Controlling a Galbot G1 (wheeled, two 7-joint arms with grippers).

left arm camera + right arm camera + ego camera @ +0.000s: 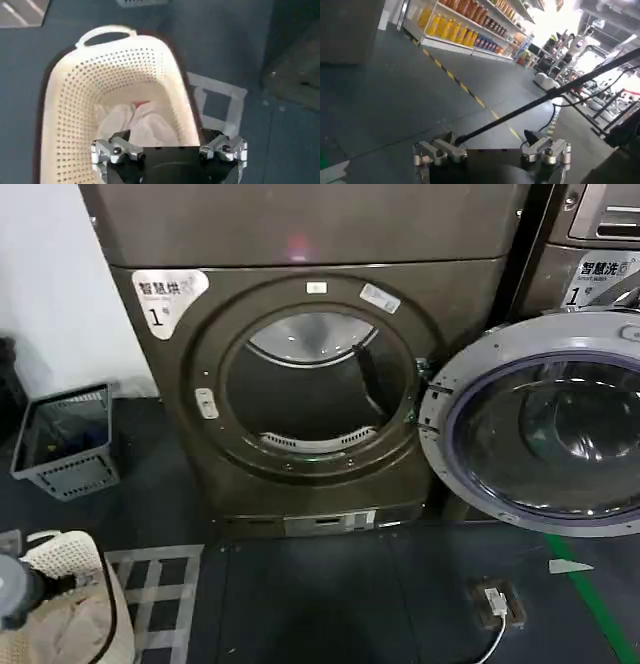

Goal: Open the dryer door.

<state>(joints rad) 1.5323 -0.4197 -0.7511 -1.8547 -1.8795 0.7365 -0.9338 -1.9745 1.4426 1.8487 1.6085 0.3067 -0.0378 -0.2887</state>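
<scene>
Dryer [300, 244]: dead ahead of me, drum exposed. Dryer door [540, 424]: swung fully open to the right on its hinge. Left gripper [169, 150]: fingers spread wide, holding nothing, poised over my white laundry basket [65, 110], well apart from the door. Right gripper [492, 151]: spread, unladen, facing the shop floor.

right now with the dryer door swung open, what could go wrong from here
The dryer door hangs wide open to the right, across the front of the neighbouring machine, so an arm sweeping past could knock it. A small box with a white cable lies on the floor in front of the door, a snag risk. The left gripper hangs open over the white laundry basket holding cloth; lowering it could catch the rim.
</scene>
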